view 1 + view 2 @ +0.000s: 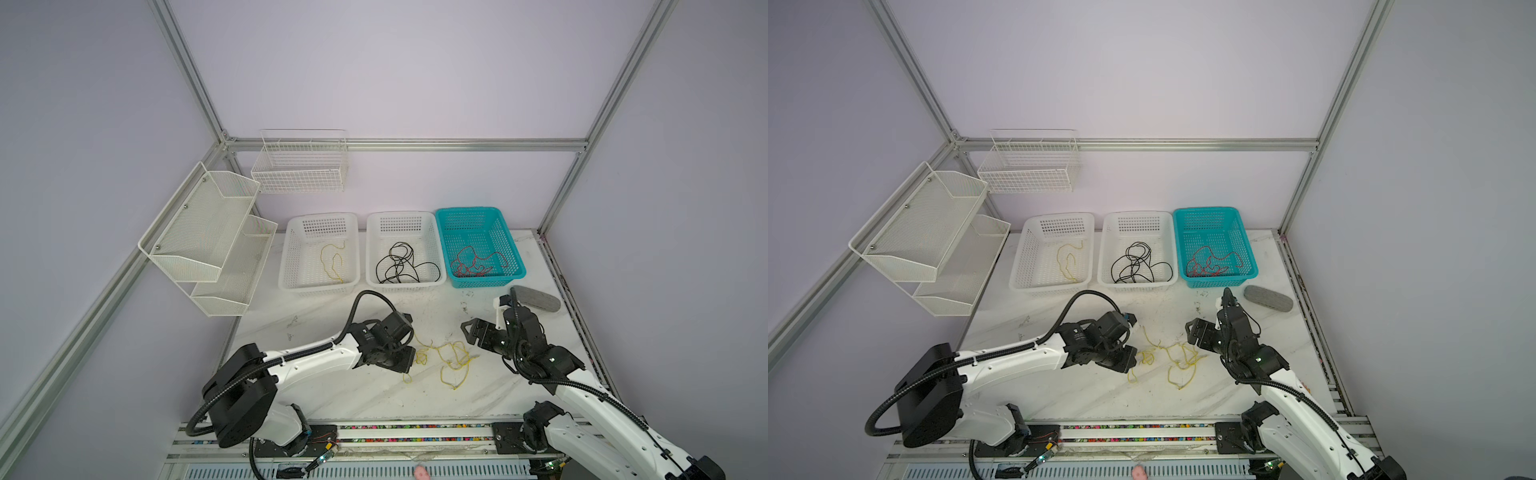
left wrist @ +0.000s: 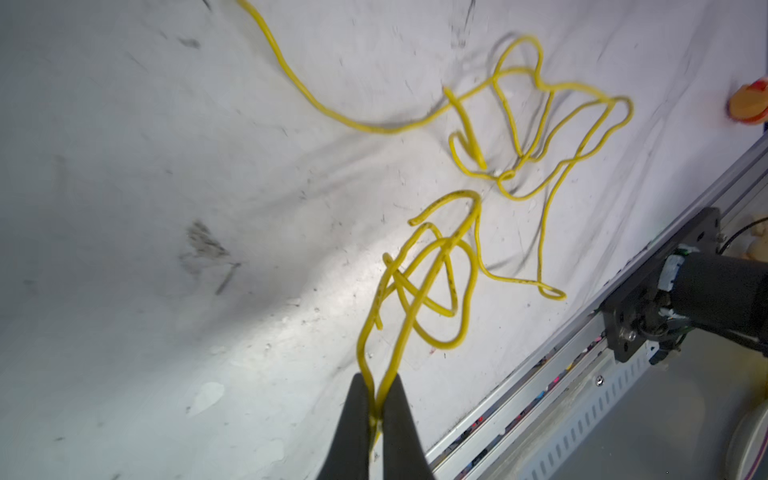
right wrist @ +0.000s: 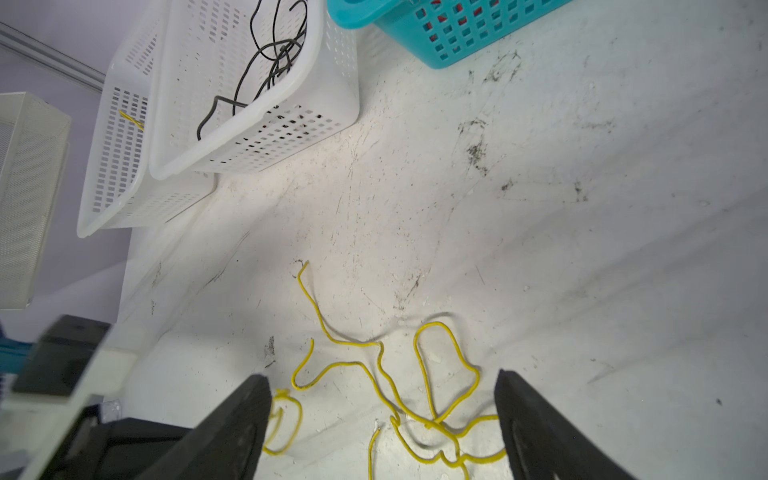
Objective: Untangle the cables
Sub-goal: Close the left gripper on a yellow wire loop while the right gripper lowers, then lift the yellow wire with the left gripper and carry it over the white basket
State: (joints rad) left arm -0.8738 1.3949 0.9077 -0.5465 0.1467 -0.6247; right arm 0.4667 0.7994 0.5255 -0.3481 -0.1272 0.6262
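Lifting slowly suits the left gripper point(image 2: 376, 409), clenched on a cable point(image 2: 419, 297); right gripper point(image 3: 382, 386), released, should pin the tangle point(image 3: 432, 424) between its jaws.

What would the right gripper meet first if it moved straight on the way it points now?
Probably the yellow cables on the table: they lie between the open jaws of the right gripper in its wrist view. Depth is unclear.
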